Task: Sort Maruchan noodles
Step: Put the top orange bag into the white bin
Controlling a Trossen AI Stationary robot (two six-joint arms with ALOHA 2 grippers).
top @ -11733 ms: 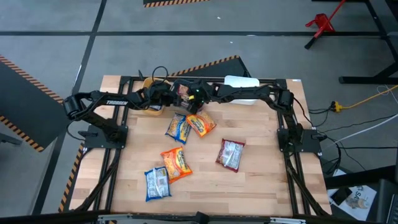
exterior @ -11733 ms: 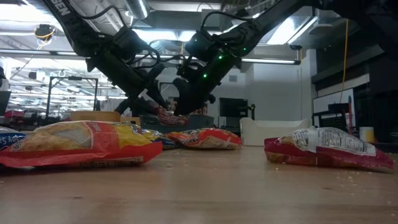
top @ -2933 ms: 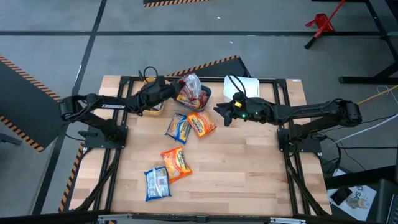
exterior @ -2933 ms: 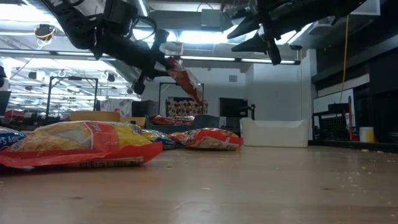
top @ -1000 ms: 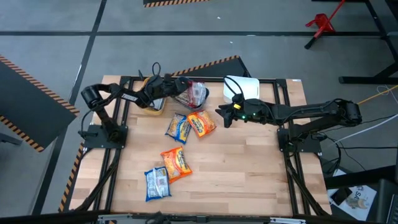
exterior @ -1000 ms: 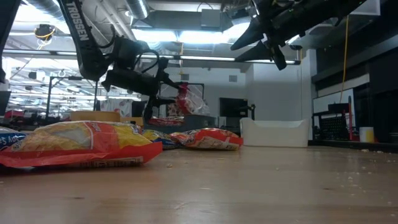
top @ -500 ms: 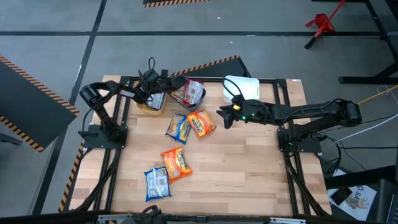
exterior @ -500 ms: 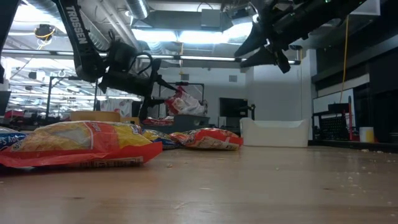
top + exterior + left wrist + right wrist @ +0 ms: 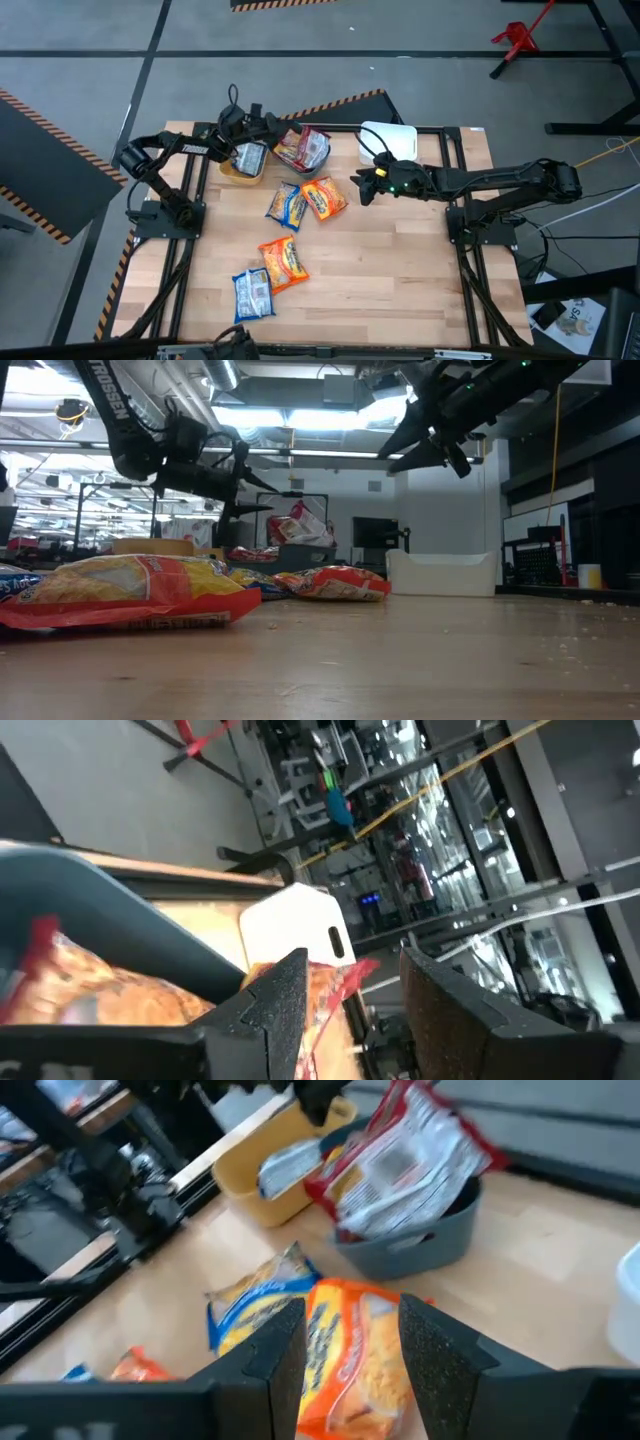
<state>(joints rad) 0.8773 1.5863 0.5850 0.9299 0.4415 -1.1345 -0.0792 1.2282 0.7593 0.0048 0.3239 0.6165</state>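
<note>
The light wooden table [image 9: 400,270] has bare board across its near and right parts, well apart from both pincers. Three plastic bins line its far edge: a yellow bin [image 9: 243,168], a grey-teal bin [image 9: 312,160] and a white bin [image 9: 392,140].

The left arm has drawn back toward the table's left side since half a second ago. Its left gripper [image 9: 262,128] still hovers at the far left edge of the grey-teal bin with fingers apart and nothing between them.

The dark red shiny ramen packet [image 9: 303,146] released from it now leans upright in the grey-teal bin, just beside the left gripper, its top above the rim.

The right arm stretches in from the right. Its right gripper [image 9: 362,187], fingers apart and empty, hangs above the table as before, near an orange-yellow ramen packet [image 9: 323,197] touching a blue-yellow ramen packet [image 9: 287,206].

Well apart from both pincers, toward the near left, lie a second orange-yellow packet [image 9: 283,263] and a blue-white ramen packet [image 9: 252,293], touching each other.

A silvery packet [image 9: 290,1166] lies in the yellow bin.
</note>
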